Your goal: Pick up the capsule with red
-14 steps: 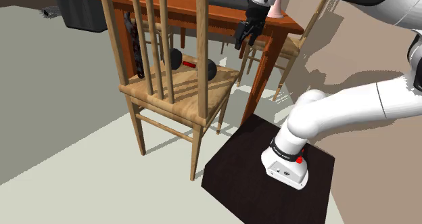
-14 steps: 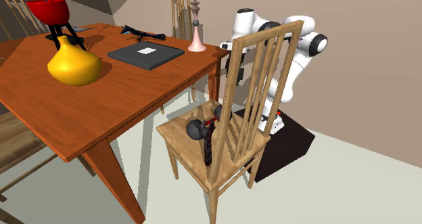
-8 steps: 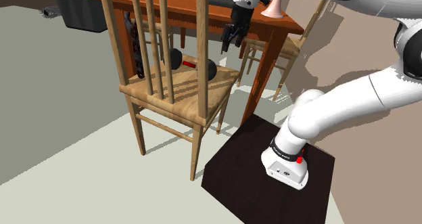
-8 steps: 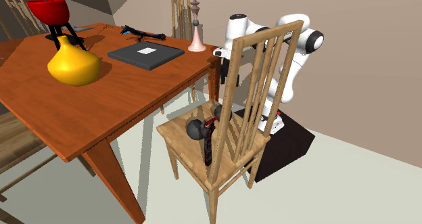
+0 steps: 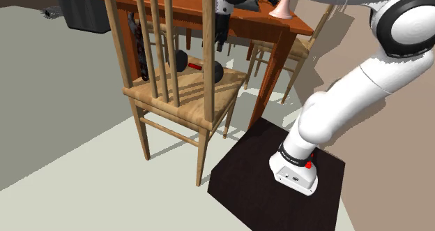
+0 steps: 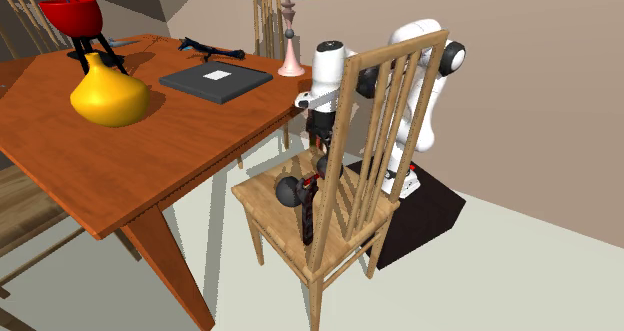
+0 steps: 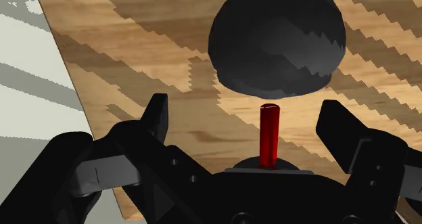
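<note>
Now that your tool [image 5: 220,45] hangs over the chair [image 5: 182,91], the grasp is close.
Half a second ago it stood by the table's [image 6: 150,149] corner; it has swung toward the shoulder view's left, above the capsule [image 5: 196,66] lying on the seat. Its fingers stand apart with the red bar between them, untouched, so a descent likely comes next.

One camera sits by the stand [image 5: 244,188], looking down past the chair [image 5: 199,91] to the table [image 5: 279,26]. Another faces back across that table onto the same chair; the wrist camera hangs close over its seat [image 7: 135,47].
</note>
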{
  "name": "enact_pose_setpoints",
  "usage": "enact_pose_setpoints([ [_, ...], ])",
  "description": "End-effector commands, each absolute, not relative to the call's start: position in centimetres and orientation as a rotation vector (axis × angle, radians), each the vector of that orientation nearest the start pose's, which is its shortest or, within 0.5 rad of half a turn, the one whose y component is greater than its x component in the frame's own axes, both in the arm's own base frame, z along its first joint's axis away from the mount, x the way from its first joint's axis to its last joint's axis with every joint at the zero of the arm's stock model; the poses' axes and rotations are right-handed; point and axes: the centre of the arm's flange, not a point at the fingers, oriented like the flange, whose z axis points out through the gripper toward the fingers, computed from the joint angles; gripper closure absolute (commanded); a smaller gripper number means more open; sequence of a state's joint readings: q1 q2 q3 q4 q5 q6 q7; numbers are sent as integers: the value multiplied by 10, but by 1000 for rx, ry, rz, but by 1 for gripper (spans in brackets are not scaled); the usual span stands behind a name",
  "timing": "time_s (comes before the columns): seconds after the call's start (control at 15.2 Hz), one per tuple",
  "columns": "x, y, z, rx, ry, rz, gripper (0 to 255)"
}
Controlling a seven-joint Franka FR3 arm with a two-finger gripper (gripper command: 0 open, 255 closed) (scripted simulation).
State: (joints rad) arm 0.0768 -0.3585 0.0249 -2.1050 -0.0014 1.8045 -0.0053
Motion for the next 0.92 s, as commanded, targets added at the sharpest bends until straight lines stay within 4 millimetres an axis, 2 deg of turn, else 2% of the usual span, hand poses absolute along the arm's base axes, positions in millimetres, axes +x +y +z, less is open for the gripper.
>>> enact_pose_setpoints([
  [0.0, 472, 59, 557, -3141, -231, -74, 0],
  [0.26, 513, 90, 536, -3133, -355, -40, 0],
  [0.79, 516, 92, 495, -3132, -363, -38, 0],
  [0.86, 516, 92, 495, -3132, -363, -38, 0],
])
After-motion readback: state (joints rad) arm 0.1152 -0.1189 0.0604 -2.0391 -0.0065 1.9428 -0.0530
